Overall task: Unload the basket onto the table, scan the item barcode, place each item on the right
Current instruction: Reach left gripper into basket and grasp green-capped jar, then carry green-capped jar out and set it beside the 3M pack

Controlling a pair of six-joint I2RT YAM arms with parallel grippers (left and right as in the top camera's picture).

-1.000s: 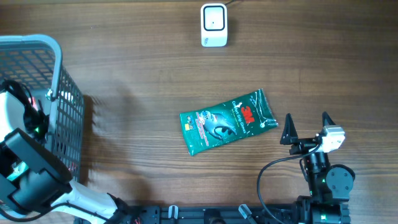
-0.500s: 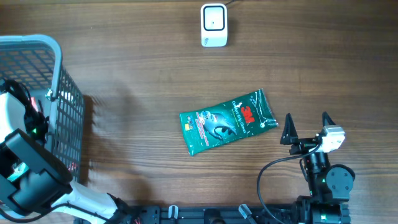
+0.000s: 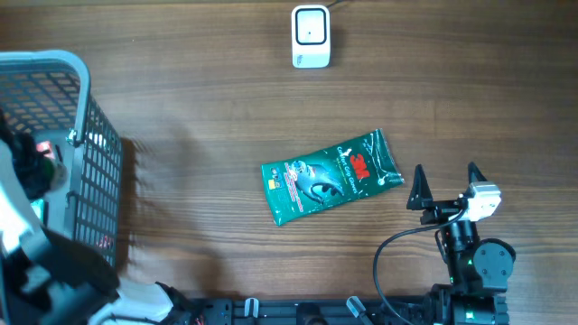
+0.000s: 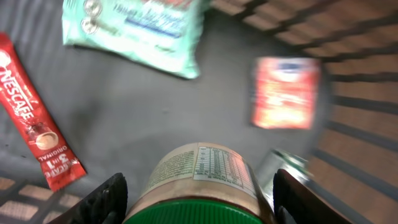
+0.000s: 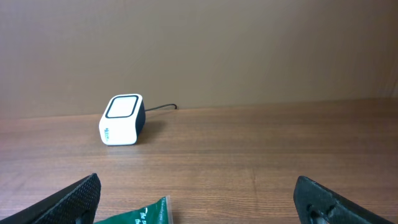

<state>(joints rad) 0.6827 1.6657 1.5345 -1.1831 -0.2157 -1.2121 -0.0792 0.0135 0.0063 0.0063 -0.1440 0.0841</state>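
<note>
A jar [image 4: 199, 180] with a green lid and a pale printed label fills the bottom of the left wrist view, over the grey floor of the basket [image 3: 86, 117]. My left gripper [image 4: 200, 202] is shut on the jar, one black finger against each side. The overhead view shows only the left arm over the basket; its fingers are hidden. The white barcode scanner [image 3: 310, 36] stands at the table's far edge and shows in the right wrist view as the scanner [image 5: 122, 119]. My right gripper [image 3: 445, 176] stands open and empty at the front right.
A green 3M pouch [image 3: 330, 176] lies flat mid-table, left of the right gripper; its corner [image 5: 140, 216] shows between the fingers. In the basket lie a red Nescafe sachet [image 4: 38, 118], a mint pouch [image 4: 134, 31] and a red packet [image 4: 285, 92].
The left arm has shifted over the basket and now looks blurred in the overhead view. The right arm, the pouch and the scanner have not moved.
</note>
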